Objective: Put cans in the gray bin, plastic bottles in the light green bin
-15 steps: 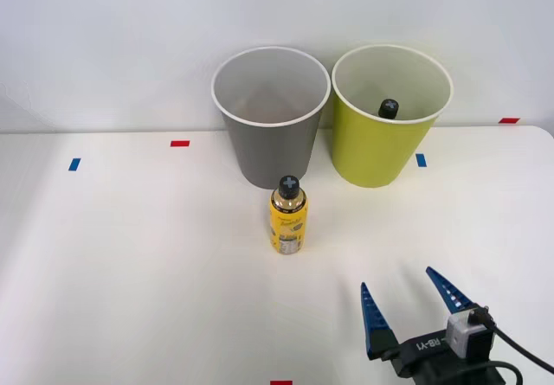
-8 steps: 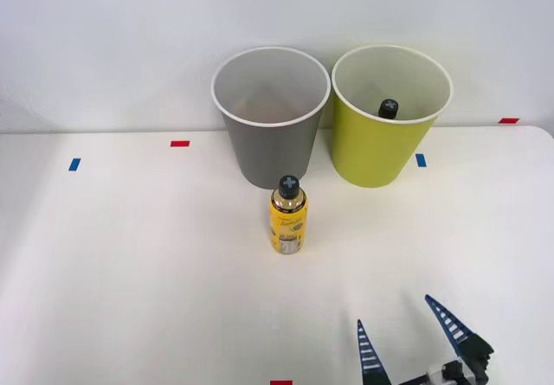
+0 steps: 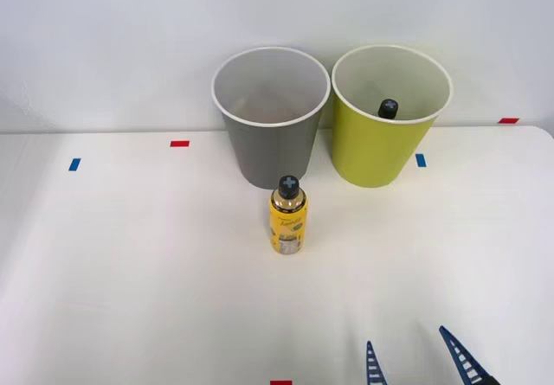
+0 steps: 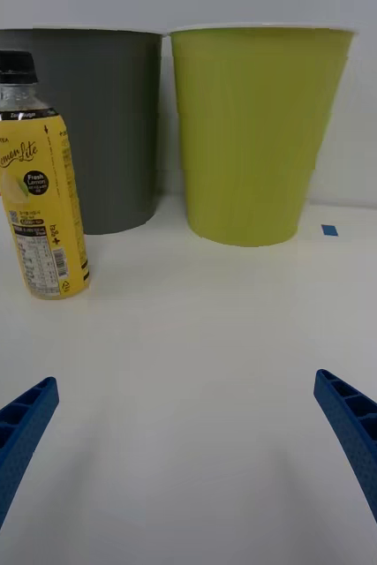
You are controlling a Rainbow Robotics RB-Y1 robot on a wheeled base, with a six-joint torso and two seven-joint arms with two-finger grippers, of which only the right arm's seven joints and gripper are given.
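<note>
Yellow bottle (image 3: 288,215) standing upright before gray bin (image 3: 271,117), awaiting pickup; one bottle's cap (image 3: 389,107) showing inside green bin (image 3: 391,115); I am keeping my gripper (image 3: 419,363) wide open, empty

Lab test bench: plain white table (image 3: 130,255), coloured tape markers (image 3: 179,144), bare wall (image 3: 104,39).

Gray bin (image 3: 271,134) with white rim; yellow-green bin (image 3: 381,143), pale inside. Yellow-labelled bottle (image 3: 288,216), black cap, on a white counter (image 3: 130,255). Blue ribbed fingers (image 4: 11,441). A dark cap (image 3: 389,107), perhaps black.
</note>
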